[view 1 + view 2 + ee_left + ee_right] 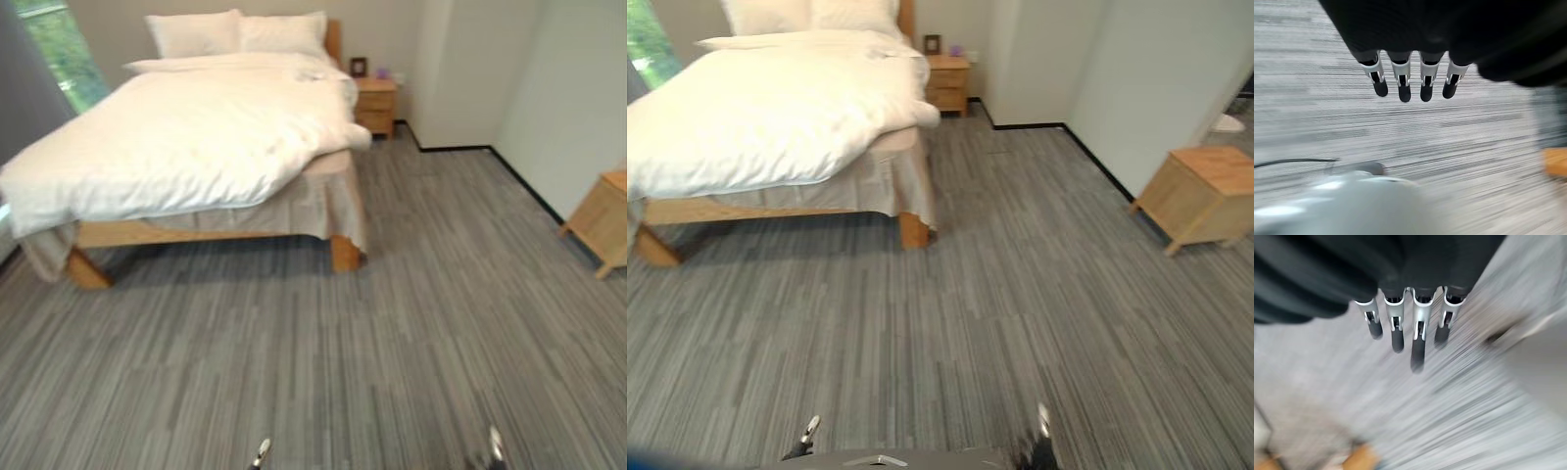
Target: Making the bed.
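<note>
Fingers (1402, 83) of left hand (1415, 54) hang straight, relaxed, holding nothing; right hand (1410, 289) same, over grey floor (372, 352). Bed (196, 147) at 11 o'clock, white duvet (186, 132) rumpled, pillows (240, 32) beyond. Nightstand (376, 103) at 12 o'clock.

- The left hand (1413, 81) hangs over grey striped carpet floor (1400, 132), its silver dark-tipped fingers (1404, 88) straight, in a row, holding nothing.
- A small orange-brown wooden piece (1555, 161) sits at the floor's edge (too blurred to identify).
</note>
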You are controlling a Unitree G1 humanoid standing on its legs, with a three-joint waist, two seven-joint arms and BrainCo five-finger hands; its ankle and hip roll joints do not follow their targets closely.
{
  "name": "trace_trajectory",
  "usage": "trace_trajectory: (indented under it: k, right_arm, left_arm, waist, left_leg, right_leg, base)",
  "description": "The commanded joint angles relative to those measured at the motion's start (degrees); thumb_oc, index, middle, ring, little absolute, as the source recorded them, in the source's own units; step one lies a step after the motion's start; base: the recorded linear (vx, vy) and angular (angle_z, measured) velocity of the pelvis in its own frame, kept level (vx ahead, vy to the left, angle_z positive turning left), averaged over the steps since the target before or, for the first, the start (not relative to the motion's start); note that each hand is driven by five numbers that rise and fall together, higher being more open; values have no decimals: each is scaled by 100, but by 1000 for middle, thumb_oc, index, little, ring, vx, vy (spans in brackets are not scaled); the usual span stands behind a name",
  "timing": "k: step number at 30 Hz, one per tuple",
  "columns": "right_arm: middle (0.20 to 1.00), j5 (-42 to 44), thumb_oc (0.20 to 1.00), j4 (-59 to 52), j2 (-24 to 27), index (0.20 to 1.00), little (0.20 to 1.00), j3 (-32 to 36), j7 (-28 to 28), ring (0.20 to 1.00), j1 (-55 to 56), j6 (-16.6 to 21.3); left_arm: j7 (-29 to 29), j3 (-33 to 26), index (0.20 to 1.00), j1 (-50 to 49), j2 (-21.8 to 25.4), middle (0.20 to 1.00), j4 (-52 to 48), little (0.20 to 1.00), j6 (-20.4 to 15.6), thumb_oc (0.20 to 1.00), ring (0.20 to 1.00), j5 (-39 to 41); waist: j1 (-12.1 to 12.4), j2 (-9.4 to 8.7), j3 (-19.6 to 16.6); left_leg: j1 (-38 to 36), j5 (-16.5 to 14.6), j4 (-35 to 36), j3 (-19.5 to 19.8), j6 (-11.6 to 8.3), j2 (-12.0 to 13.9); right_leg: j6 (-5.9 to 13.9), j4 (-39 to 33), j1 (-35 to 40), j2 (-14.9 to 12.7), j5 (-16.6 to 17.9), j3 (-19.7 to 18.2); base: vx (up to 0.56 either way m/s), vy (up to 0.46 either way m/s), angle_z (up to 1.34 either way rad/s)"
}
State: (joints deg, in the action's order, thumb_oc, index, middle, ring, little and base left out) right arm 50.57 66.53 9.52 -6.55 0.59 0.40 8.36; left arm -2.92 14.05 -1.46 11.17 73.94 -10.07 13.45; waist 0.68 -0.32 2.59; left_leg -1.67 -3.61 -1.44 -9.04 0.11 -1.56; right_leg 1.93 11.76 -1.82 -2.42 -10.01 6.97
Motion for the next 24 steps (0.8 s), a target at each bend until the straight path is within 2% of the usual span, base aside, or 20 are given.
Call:
trace_trajectory:
  k: [1, 9, 10, 12, 16, 17, 19, 22, 24]
  right_arm:
    - [1000, 129, 1000, 435, 105, 1000, 1000, 50, 97, 1000, -77, 88]
    - [1000, -49, 1000, 719, 60, 1000, 1000, 127, 13, 1000, 7, 11]
    - [1000, -411, 1000, 336, 131, 1000, 1000, -4, -117, 1000, -26, 132]
    - [1000, -646, 1000, 49, 194, 1000, 1000, -81, -199, 1000, -41, 182]
    - [1000, -1717, 1000, -2194, 743, 1000, 1000, -392, -631, 1000, -174, 417]
    - [1000, -1717, 1000, -2194, 743, 1000, 1000, -392, -631, 1000, -174, 416]
    - [1000, -2030, 1000, -2683, 935, 1000, 1000, -435, -720, 1000, -461, 439]
    - [1000, -2122, 1000, -2835, 972, 1000, 1000, -477, -723, 1000, -577, 427]
    - [1000, -2180, 1000, -2902, 1009, 1000, 1000, -626, -669, 1000, -784, 382]
  left_arm:
    - [80, -9, 1000, 656, -400, 1000, 156, 1000, -264, 1000, 1000, 269]
    - [85, -170, 1000, 640, -369, 1000, 62, 1000, -319, 1000, 1000, 668]
    - [12, -218, 1000, 665, -309, 1000, -231, 1000, -420, 1000, 1000, 984]
    - [-15, -193, 1000, 677, -258, 1000, -514, 1000, -454, 1000, 1000, 1061]
    - [-460, -41, 1000, 1059, 319, 1000, -2261, 1000, -585, 1000, 1000, 954]
    - [-460, -41, 1000, 1059, 319, 1000, -2261, 1000, -585, 1000, 1000, 954]
    - [-627, -42, 1000, 1328, 594, 1000, -2892, 1000, -580, 1000, 1000, 855]
    - [-659, -59, 1000, 1373, 658, 1000, -3101, 1000, -583, 1000, 1000, 870]
    - [-623, -214, 1000, 1364, 622, 1000, -3461, 1000, -591, 1000, 1000, 1413]
  waist:
    - [-87, -50, 190]
    - [-5, -132, 160]
    - [4, -143, 152]
    - [3, -143, 154]
    - [-64, -120, 258]
    - [-64, -120, 258]
    - [-49, -112, 326]
    - [-19, -110, 352]
    - [83, -85, 456]
  left_leg:
    - [-309, 604, 644, 67, -294, 197]
    - [-366, 473, 644, 87, -236, 153]
    - [-366, 452, 644, 83, -218, 137]
    - [-362, 444, 644, 83, -211, 127]
    - [-291, 421, 644, 73, -160, 78]
    - [-291, 421, 644, 73, -160, 78]
    - [-263, 384, 644, 26, -115, 54]
    - [-257, 353, 644, -19, -90, 48]
    - [-224, 300, 644, -86, -13, 31]
  right_leg:
    - [392, -1641, 918, -251, 1121, 383]
    - [445, -1673, 922, -282, 1137, 244]
    - [468, -1665, 921, -303, 1142, 239]
    - [480, -1658, 922, -316, 1142, 239]
    - [547, -1574, 785, -378, 1172, 167]
    - [547, -1574, 785, -378, 1172, 167]
    - [611, -1493, 710, -429, 1184, 146]
    - [651, -1396, 662, -465, 1167, 148]
    - [724, -766, 336, -556, 1112, 143]
  base:
    - [19, 14, -4]
    - [59, 31, -11]
    - [133, 80, -17]
    - [71, 58, -8]
    - [56, 83, -2]
    - [36, 80, -6]
    - [58, 89, -6]
    - [53, 86, -10]
    - [70, 162, -17]
